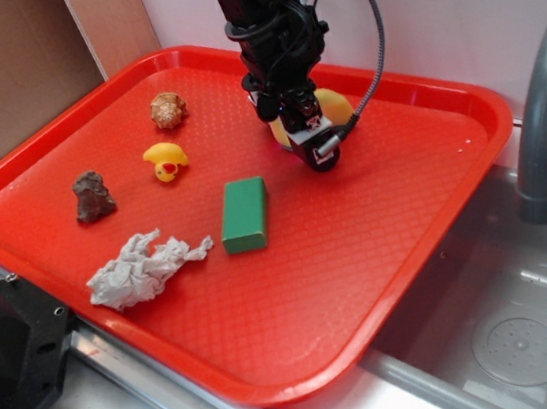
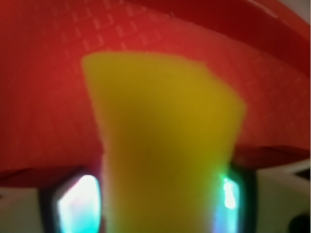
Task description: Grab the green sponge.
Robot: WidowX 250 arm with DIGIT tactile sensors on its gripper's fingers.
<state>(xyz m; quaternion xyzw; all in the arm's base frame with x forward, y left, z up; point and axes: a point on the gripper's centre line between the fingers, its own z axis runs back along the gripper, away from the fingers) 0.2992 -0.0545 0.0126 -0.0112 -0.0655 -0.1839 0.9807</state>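
Observation:
The green sponge lies flat near the middle of the red tray, with nothing on it but a crumpled paper close by on its left. My gripper is behind it and to its right, near the tray's back rim, apart from the green sponge. The yellow wedge-shaped sponge sits between the jaws. In the wrist view the yellow sponge fills the gap of the gripper, and both fingers press against its sides. The green sponge does not show in the wrist view.
On the tray's left half lie a crumpled grey-white paper, a brown rock-like lump, a yellow rubber duck and a tan shell-like ball. A grey faucet and a metal sink are at the right.

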